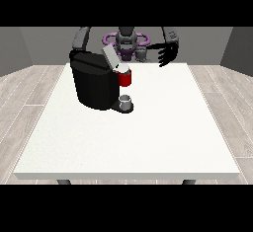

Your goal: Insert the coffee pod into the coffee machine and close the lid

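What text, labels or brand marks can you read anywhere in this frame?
None legible.
Coffee machine: plain black, no brand or label visible.
Red part at its head: no print.
Cup on its base: no marking.
Table: no marking.

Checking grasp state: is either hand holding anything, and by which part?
The hand at the view's right is open in the air, holding nothing. The other hand is hidden behind the coffee machine, so it cannot be told.
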Motion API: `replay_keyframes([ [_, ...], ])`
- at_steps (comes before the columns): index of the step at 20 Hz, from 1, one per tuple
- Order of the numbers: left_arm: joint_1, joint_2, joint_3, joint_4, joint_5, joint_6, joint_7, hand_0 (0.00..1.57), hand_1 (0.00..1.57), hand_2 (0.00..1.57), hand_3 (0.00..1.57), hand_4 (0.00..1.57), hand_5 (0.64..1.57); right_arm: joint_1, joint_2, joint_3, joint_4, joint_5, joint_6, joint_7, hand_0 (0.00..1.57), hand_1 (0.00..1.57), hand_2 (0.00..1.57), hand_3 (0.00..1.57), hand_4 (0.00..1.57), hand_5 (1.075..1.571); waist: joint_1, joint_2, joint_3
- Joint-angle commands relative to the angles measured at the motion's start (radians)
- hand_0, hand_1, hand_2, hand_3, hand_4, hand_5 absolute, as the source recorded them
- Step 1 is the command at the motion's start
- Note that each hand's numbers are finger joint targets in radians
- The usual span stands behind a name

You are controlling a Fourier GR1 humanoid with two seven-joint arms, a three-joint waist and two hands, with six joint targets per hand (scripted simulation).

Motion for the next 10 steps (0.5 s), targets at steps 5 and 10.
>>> replay_keyframes([
  [5,0.282,0.02,0.036,0.046,0.046,-0.059,-0.039,0.0,0.0,0.0,0.0,0.28,1.571,0.088,0.124,0.204,-0.246,0.131,-0.102,0.174,0.0,0.0,0.0,0.0,0.01,1.571,-0.037,-0.255,-0.0012],
  [10,0.349,0.045,0.063,0.05,0.072,-0.063,-0.066,0.0,0.0,0.0,0.0,0.32,1.571,0.106,0.128,0.371,-0.436,0.088,-0.132,0.209,0.0,0.0,0.0,0.0,0.27,1.571,-0.077,-0.28,0.0005],
])
